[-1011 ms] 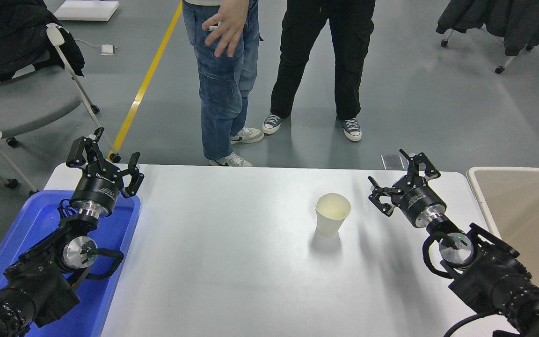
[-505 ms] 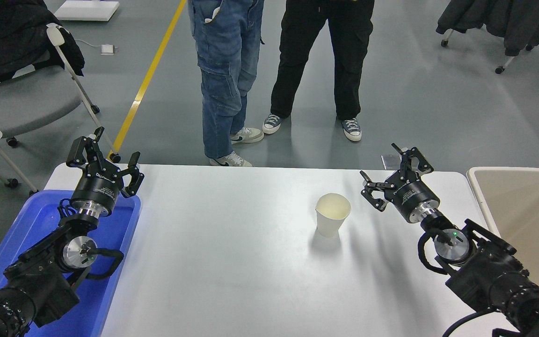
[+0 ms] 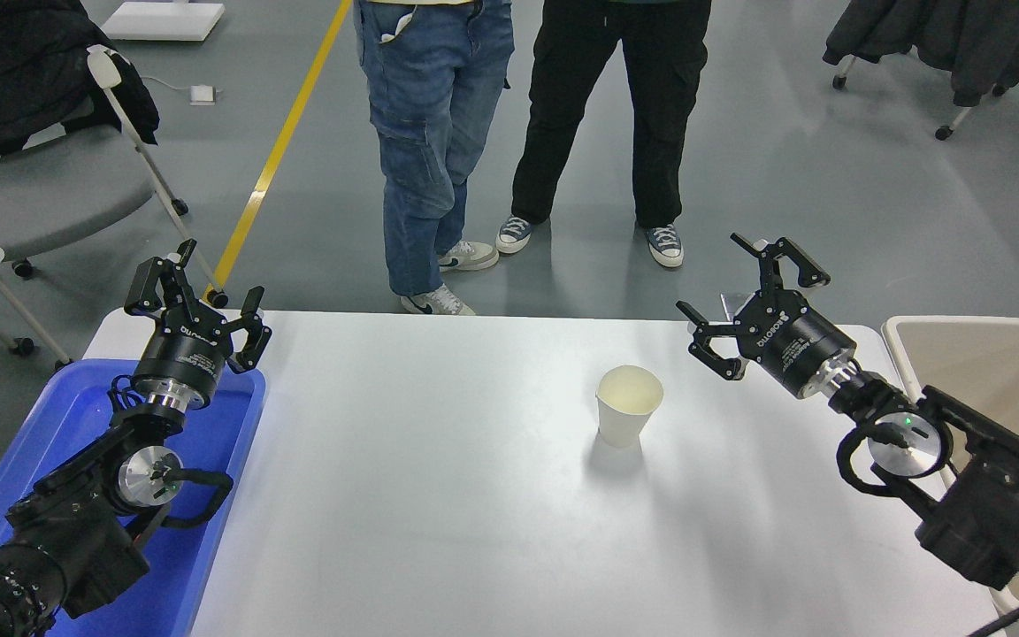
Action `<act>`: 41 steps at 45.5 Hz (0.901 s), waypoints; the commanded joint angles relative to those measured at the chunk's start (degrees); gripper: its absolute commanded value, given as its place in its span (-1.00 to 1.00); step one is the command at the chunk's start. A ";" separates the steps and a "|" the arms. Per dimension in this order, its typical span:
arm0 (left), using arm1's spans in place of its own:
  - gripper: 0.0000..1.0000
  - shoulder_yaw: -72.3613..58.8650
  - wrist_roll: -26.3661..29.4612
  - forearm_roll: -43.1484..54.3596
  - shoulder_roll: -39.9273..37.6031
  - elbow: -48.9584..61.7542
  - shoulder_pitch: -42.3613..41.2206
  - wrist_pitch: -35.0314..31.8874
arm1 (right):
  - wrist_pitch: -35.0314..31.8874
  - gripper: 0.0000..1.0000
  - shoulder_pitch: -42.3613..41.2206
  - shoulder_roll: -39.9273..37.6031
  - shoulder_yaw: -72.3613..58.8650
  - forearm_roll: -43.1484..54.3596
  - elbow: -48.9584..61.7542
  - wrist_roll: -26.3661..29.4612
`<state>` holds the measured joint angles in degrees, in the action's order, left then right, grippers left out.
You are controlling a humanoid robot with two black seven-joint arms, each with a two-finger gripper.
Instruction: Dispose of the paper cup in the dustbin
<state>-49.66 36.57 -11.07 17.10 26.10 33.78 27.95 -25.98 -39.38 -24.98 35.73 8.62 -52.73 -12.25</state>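
Observation:
The paper cup (image 3: 628, 406) stands upright on the white table (image 3: 439, 495), right of the middle, its cream inside showing. My right gripper (image 3: 744, 292) is open and empty, up off the table to the cup's right and a little beyond it, pointing toward the far left. The beige dustbin (image 3: 987, 372) stands off the table's right edge, partly hidden by my right arm. My left gripper (image 3: 195, 292) is open and parked at the far left, over the blue tray.
A bright blue shallow tray (image 3: 76, 416) lies at the table's left edge under my left arm. Two people stand on the floor beyond the far edge, legs and shoes (image 3: 465, 257) in view. Chairs stand at the far left and the top right.
My right gripper has risen and moved a little nearer to me, turning more toward the left. The person in jeans has drawn a hand up out of view. The cup has not moved.

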 commanded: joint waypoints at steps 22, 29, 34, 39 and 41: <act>1.00 -0.09 -0.01 0.00 0.22 0.00 -0.12 0.09 | 1.55 1.00 -26.36 -7.54 -32.46 37.42 -6.42 0.38; 1.00 -0.09 -0.01 0.00 0.22 0.00 -0.12 0.09 | 1.55 1.00 -31.28 -6.14 -41.17 43.05 -5.55 0.38; 1.00 -0.18 -0.01 0.00 0.22 0.00 -0.12 0.00 | 1.64 1.00 -33.40 -2.36 -46.70 47.18 -2.47 0.38; 1.00 -0.18 -0.01 0.00 0.22 0.00 -0.12 0.09 | 1.64 1.00 -34.10 0.54 -50.84 48.16 0.25 0.38; 1.00 -0.18 -0.01 0.00 0.30 0.00 -0.12 0.09 | 1.64 1.00 -33.93 1.60 -51.81 48.16 1.74 0.38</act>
<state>-49.80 36.55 -11.08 17.31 26.10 33.66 28.02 -24.40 -69.41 -28.33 -5.67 51.75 -56.05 -11.87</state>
